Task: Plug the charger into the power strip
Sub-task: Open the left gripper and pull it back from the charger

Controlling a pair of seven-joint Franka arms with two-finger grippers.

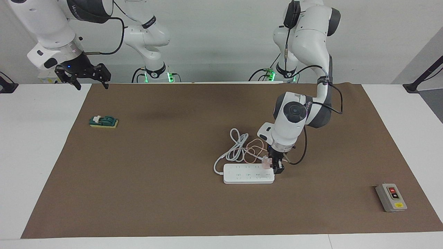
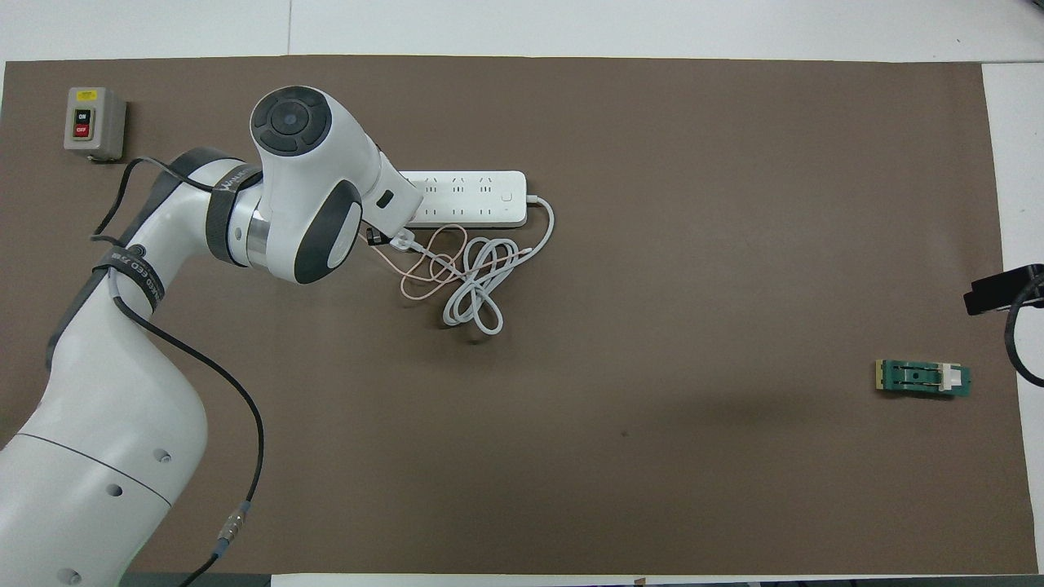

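Facing view shows the left gripper [image 1: 273, 165] clenched on the charger [image 1: 265, 162] over the power strip [image 1: 248, 174] to insert it (right gripper [image 1: 89, 80] waits released).

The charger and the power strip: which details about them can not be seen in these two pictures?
- Overhead view: the left arm's wrist hides the left gripper, the charger body and one end of the power strip.
- Facing view: the charger's prongs are too small to see; whether they sit in a socket cannot be told.
- Overhead view: the frame edge cuts off the right gripper.
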